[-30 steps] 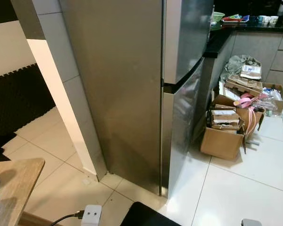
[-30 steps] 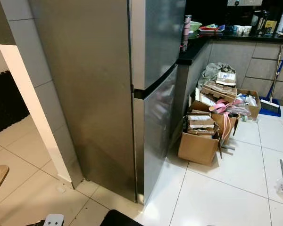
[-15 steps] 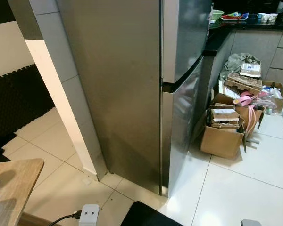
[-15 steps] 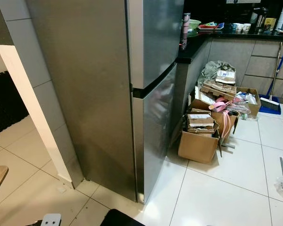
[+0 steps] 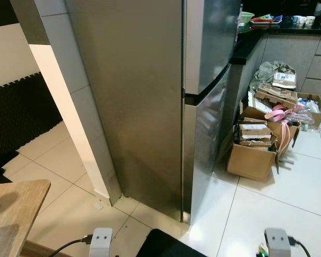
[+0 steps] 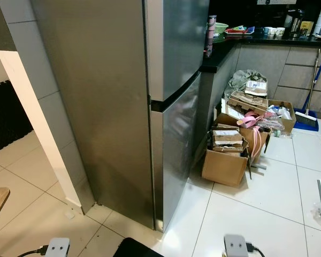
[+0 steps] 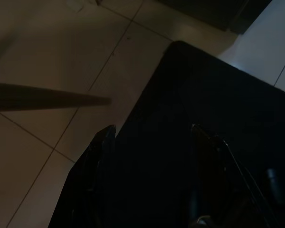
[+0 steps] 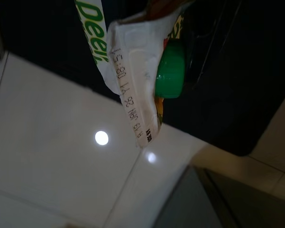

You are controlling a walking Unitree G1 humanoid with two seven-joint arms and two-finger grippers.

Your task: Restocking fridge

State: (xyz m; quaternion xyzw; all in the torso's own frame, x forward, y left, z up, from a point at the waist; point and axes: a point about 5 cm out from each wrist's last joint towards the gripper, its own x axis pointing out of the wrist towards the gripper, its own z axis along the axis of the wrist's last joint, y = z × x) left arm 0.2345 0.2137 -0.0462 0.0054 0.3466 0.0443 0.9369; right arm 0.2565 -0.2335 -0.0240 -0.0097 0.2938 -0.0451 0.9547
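While the stainless-steel fridge stands shut straight ahead, cardboard boxes sit on the white tiled floor to its right, below the dark surface. Near the right gripper, a carton with a green cap shows; its fingers grip it. Left gripper fingers hang spread apart, holding nothing, above the floor.

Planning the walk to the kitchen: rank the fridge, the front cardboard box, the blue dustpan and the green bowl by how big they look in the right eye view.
1. fridge
2. cardboard box
3. blue dustpan
4. green bowl

The dustpan looks clearly bigger than the bowl, and both stand farther from the camera.
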